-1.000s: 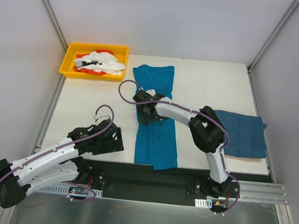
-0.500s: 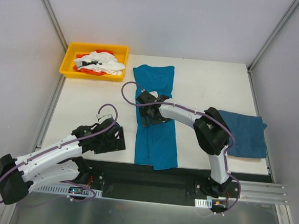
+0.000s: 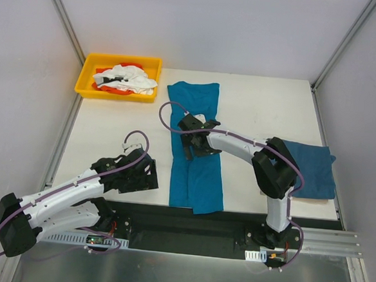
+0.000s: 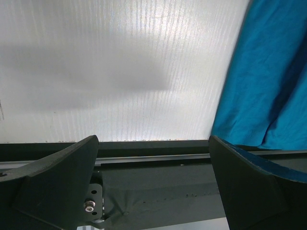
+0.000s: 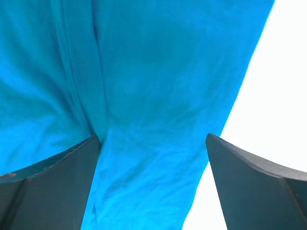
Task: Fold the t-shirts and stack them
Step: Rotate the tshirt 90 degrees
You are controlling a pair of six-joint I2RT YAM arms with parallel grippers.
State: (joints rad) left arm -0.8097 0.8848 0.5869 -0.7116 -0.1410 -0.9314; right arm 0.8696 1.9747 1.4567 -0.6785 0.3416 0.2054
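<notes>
A long teal-blue t-shirt (image 3: 197,174), folded into a narrow strip, lies down the middle of the table from far to near. My right gripper (image 3: 194,145) hovers over its middle with its jaws open and empty. In the right wrist view the cloth (image 5: 158,86) fills the space between the open gripper (image 5: 152,139). A second teal-blue shirt (image 3: 310,170) lies folded at the right edge. My left gripper (image 3: 152,177) is open and empty, just left of the strip's near end. In the left wrist view the gripper (image 4: 153,140) sits over the table's near edge, with the shirt (image 4: 268,81) at the right.
A yellow bin (image 3: 88,76) holding white and orange cloths stands at the far left corner. A black strip and metal rail (image 3: 189,222) run along the near table edge. Frame posts stand at the far corners.
My right gripper has slid a little to the right over the shirt strip, and its elbow has swung right. The left gripper has crept slightly right towards the strip.
</notes>
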